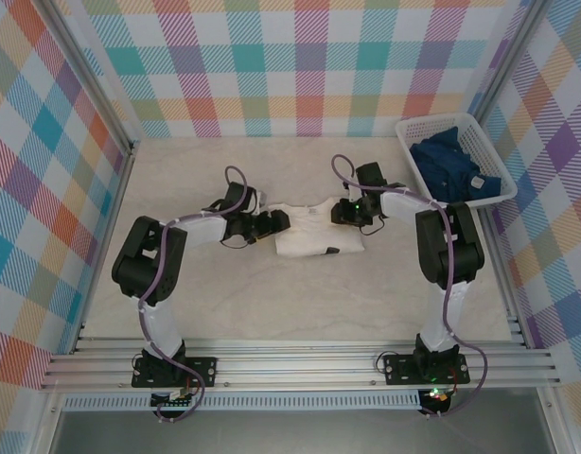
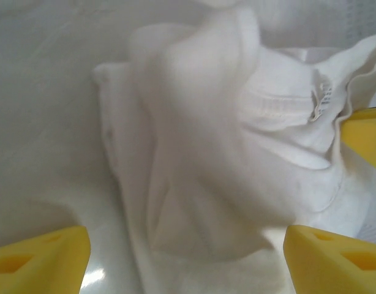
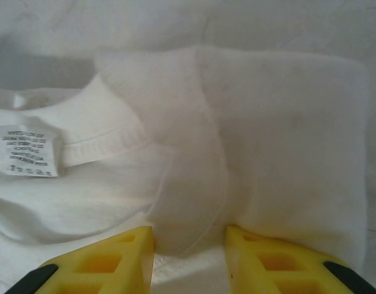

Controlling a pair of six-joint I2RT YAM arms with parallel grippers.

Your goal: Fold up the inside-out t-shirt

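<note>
The pale, marbled surface (image 1: 272, 303) carries a white t-shirt (image 1: 314, 232) at its middle, folded into a compact block between the two arms. A seam ridge and raw stitching show on its outside in the left wrist view. A white mesh basket (image 1: 489, 151) stands at the far right corner, well apart from the shirt, and holds a crumpled dark blue garment (image 1: 451, 165) whose lower part is hidden by the basket wall. The left pincer (image 2: 188, 257) sits at the shirt's left edge. Its yellow fingers (image 2: 47, 254) are spread wide, with loose bunched cloth rising between them and untouched by either. The right pincer (image 3: 191, 245) is at the shirt's far right edge, its fingers close on either side of a soft fold that fills the gap. Whether they squeeze it I cannot tell. Near the collar lies a small white label (image 3: 30, 150) with several printed lines, upside down to the camera and too blurred to read. The finger bases are cut off by the frame edge.
</note>
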